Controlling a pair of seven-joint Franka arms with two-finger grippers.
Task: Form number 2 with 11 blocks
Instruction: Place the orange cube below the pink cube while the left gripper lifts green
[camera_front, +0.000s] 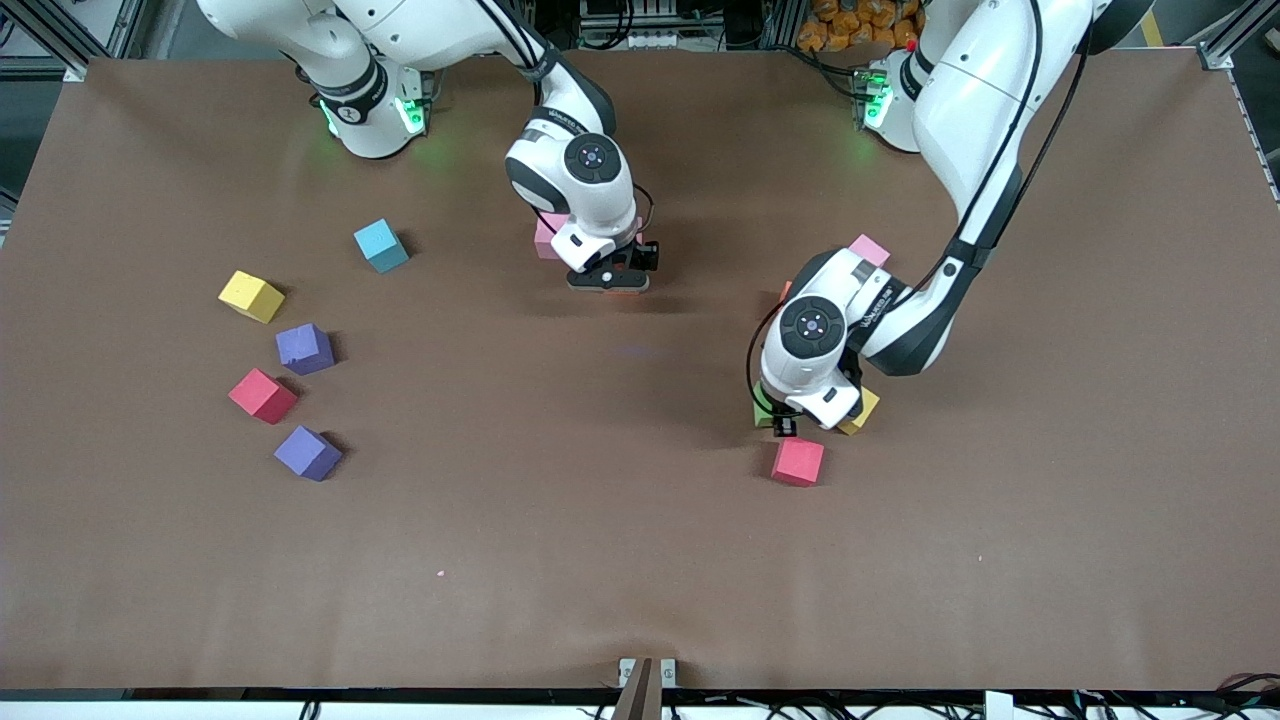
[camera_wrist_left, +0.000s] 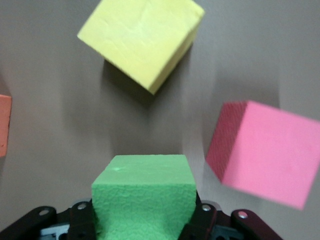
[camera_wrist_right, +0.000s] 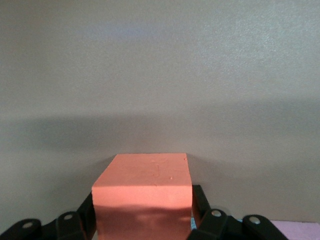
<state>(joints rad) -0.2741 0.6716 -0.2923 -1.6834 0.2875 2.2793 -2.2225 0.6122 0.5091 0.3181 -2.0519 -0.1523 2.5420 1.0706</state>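
Judging by the scattered blocks (camera_front: 305, 348), hardly any of the 2 was laid: a green block (camera_wrist_left: 142, 200) was pinched by the left gripper (camera_front: 787, 428) beside a yellow block (camera_front: 864, 410), while the right gripper's hold on an orange block (camera_wrist_right: 142, 200) near the table's middle could not be told.

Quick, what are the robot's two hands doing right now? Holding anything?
Left gripper: shut on the green block, beside the yellow block.
Right gripper: around the orange block; whether it grips or has let go cannot be told.

Green block (camera_wrist_left: 143, 197); orange block (camera_wrist_right: 145, 200); brown table (camera_front: 560, 520).
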